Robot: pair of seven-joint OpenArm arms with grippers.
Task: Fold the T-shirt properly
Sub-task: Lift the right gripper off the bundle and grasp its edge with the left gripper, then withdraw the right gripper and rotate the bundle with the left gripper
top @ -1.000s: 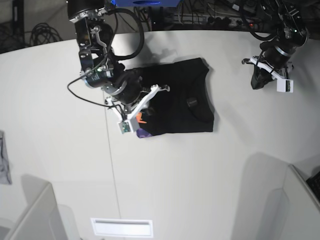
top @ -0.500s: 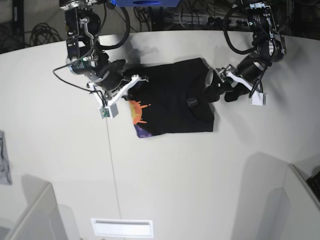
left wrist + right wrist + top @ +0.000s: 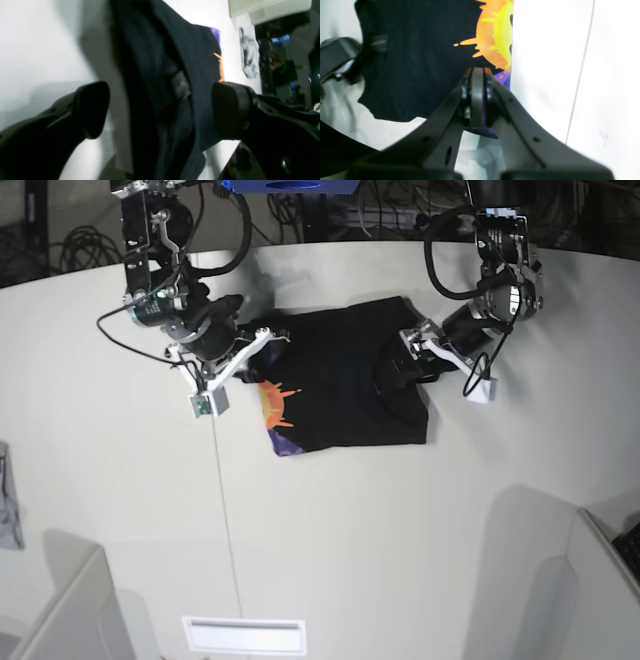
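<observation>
Across the white table (image 3: 330,520) that fills most of the base view, my two arms reach in from the far edge toward the middle. My right arm bends down from the upper left of that view, its wrist angled toward the near side, and ends at the left edge of the T-shirt (image 3: 345,375). My left arm comes down from the upper right, elbow high, forearm slanting inward, and its end sits at the shirt's right edge.

The T-shirt lies near the table's middle, between both arms, folded into a rough black rectangle. It is plain black over most of its top. At its left edge a strip of the printed side shows: an orange-yellow sun with ragged rays, and purple below it. A small grey tag shows on the black cloth toward the right side. The right edge looks bunched and rumpled, with dark folds stacked on one another.

My left jaws (image 3: 160,110) stand wide apart, one finger on each side of the bunched cloth, over the shirt's edge; I cannot tell whether either finger touches it. My right jaws (image 3: 477,100) are pressed together well above the T-shirt's printed edge, with nothing between them.

A small grey cloth (image 3: 8,505) lies at the table's far left edge, well apart from the shirt.
</observation>
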